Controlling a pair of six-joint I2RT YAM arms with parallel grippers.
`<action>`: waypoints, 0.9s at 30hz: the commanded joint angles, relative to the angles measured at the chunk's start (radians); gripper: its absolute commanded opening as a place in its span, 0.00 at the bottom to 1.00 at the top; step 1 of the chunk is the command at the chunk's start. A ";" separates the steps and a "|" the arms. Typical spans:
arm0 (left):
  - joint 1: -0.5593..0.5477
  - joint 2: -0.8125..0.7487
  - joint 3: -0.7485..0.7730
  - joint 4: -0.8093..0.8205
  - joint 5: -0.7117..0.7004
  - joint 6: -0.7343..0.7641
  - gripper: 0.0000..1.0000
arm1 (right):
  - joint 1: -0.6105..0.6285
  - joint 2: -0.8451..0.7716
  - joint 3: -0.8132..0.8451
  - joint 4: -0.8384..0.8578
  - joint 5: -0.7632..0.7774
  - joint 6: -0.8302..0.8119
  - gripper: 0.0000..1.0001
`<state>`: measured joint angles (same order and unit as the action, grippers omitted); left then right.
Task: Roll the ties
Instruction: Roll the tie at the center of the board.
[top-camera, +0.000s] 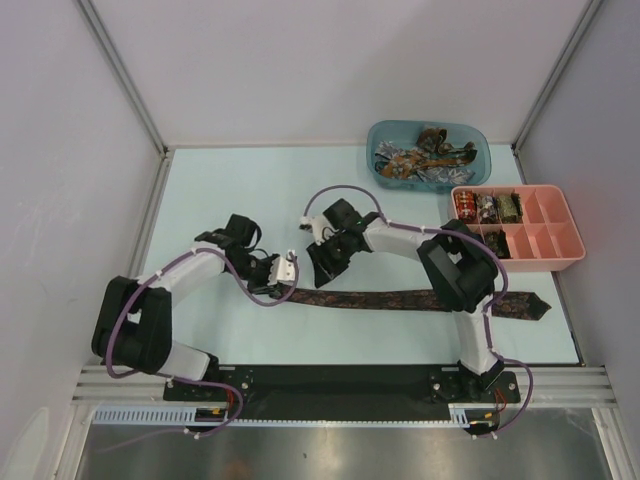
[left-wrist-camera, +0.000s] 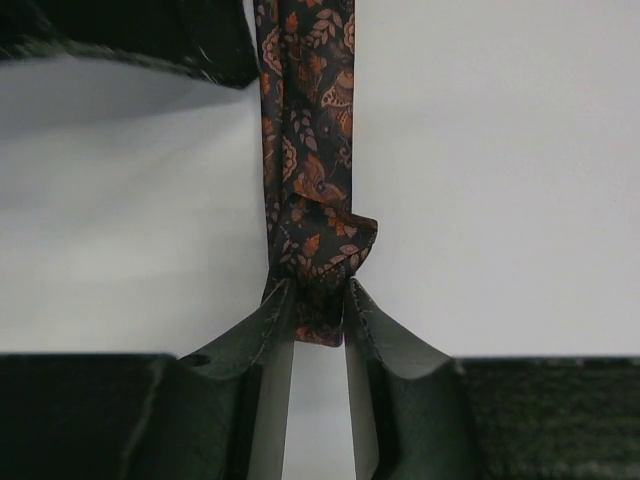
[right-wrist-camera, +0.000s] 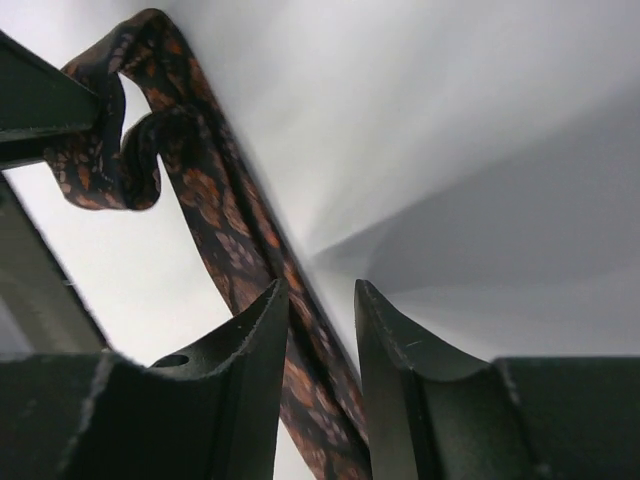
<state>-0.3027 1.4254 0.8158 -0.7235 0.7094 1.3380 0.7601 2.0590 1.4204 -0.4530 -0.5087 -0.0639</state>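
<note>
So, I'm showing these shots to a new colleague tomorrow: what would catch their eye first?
The long dark tie with orange leaf print lies stretched across the near side of the table, its curled left end pinched in the left gripper. The right gripper hangs open right beside it, over the same tie. At the far right, a blue tub heaped with loose ties sits behind a pink tray holding a few rolled ones.

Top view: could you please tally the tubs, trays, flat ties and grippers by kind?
Tub: 1
Tray: 1
Flat tie: 1
Grippers: 2 (left gripper, right gripper)
Total: 5
</note>
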 joint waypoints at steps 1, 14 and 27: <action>-0.041 0.029 0.046 0.064 0.013 -0.088 0.29 | -0.099 -0.109 -0.086 0.160 -0.258 0.218 0.38; -0.101 0.081 0.023 0.156 -0.051 -0.198 0.26 | -0.071 -0.030 -0.140 0.353 -0.438 0.536 0.37; -0.108 0.009 -0.047 0.210 -0.034 -0.229 0.25 | -0.041 0.067 -0.061 0.316 -0.389 0.567 0.45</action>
<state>-0.3977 1.4857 0.7876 -0.5365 0.6472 1.1290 0.7097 2.1044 1.3006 -0.1471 -0.8982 0.4755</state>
